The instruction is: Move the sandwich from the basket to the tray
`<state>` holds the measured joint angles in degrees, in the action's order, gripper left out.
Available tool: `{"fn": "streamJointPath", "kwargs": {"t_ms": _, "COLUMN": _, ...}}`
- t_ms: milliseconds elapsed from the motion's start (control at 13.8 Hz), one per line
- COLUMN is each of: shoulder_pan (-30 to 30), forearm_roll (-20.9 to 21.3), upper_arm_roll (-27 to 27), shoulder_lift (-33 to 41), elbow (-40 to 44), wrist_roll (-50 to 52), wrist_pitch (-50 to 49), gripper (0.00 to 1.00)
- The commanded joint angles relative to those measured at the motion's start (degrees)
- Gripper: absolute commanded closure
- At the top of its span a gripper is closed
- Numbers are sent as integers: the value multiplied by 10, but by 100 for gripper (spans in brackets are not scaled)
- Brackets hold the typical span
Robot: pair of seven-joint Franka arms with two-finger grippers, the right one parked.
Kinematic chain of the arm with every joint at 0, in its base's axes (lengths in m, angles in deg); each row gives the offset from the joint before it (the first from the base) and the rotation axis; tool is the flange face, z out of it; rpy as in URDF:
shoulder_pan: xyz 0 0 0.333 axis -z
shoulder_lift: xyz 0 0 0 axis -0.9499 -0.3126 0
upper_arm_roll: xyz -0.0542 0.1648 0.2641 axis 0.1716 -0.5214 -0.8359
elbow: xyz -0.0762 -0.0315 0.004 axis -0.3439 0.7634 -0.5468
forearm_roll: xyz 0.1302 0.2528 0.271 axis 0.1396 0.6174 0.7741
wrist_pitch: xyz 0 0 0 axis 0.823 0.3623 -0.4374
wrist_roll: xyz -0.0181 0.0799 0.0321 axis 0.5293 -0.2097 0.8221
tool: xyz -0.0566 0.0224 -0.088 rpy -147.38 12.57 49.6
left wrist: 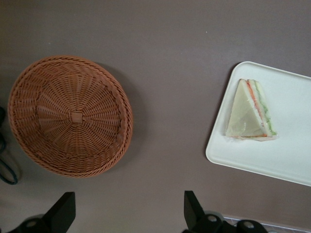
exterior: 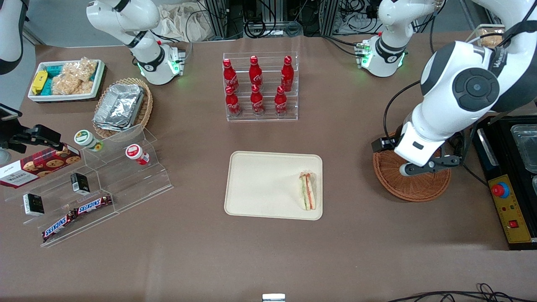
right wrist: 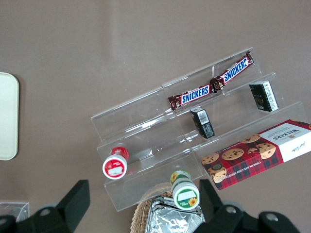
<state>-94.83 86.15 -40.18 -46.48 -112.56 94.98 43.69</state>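
The wrapped triangular sandwich (exterior: 307, 191) (left wrist: 250, 111) lies on the cream tray (exterior: 260, 184) (left wrist: 291, 155), near the tray's end that faces the basket. The reddish-brown wicker basket (exterior: 413, 184) (left wrist: 70, 116) holds nothing. My left gripper (exterior: 426, 167) (left wrist: 127, 213) hangs well above the table, over the basket as the front view shows it. It is open, with bare tablecloth between its black fingers (left wrist: 192, 208) and nothing held.
A clear rack of red cola bottles (exterior: 260, 86) stands farther from the camera than the tray. Toward the parked arm's end are a stepped acrylic shelf of snacks (exterior: 96, 180), a tan basket of foil trays (exterior: 121, 107) and a white snack bin (exterior: 67, 79). A control box (exterior: 507, 207) sits beside the basket.
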Motion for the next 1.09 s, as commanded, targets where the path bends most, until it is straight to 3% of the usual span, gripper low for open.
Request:
{"fn": "streamJointPath", "kwargs": {"t_ms": 0, "shoulder_pan": -20, "forearm_roll": -10, "upper_arm_roll": 2, "shoulder_lift": 36, "elbow": -11, "wrist_roll": -52, "wrist_pitch": -31, "gripper": 0}}
{"fn": "streamJointPath", "kwargs": {"t_ms": 145, "shoulder_pan": -52, "forearm_roll": -19, "upper_arm_roll": 3, "shoulder_lift": 50, "elbow": 3, "wrist_roll": -137, "wrist_pitch": -54, "gripper": 0}}
{"fn": "streamJointPath", "kwargs": {"t_ms": 291, "shoulder_pan": -45, "forearm_roll": -27, "upper_arm_roll": -21, "shoulder_lift": 79, "elbow": 0, "wrist_roll": -188, "wrist_pitch": -62, "gripper": 0}}
{"fn": "streamJointPath", "kwargs": {"t_ms": 364, "shoulder_pan": -5, "forearm_roll": -27, "upper_arm_roll": -64, "shoulder_lift": 84, "elbow": 0, "wrist_roll": -204, "wrist_pitch": -62, "gripper": 0}}
{"fn": "streamJointPath", "kwargs": {"t_ms": 582, "shoulder_pan": 187, "forearm_roll": -34, "upper_arm_roll": -302, "shoulder_lift": 87, "elbow": 6, "wrist_roll": -285, "wrist_pitch": -70, "gripper": 0}}
{"fn": "streamJointPath", "kwargs": {"t_ms": 655, "shoulder_pan": 219, "forearm_roll": -53, "upper_arm_roll": -354, "shoulder_lift": 86, "elbow": 9, "wrist_roll": -326, "wrist_pitch": -70, "gripper": 0}}
{"fn": "streamJointPath", "kwargs": {"t_ms": 873, "shoulder_pan": 220, "forearm_roll": -70, "upper_arm_roll": -380, "shoulder_lift": 73, "elbow": 28, "wrist_roll": -368, "wrist_pitch": -78, "gripper": 0}}
{"fn": "streamJointPath", "kwargs": {"t_ms": 1018, "shoulder_pan": 220, "forearm_roll": -61, "upper_arm_roll": -382, "shoulder_lift": 33, "elbow": 85, "wrist_roll": -366, "wrist_pitch": -119, "gripper": 0}}
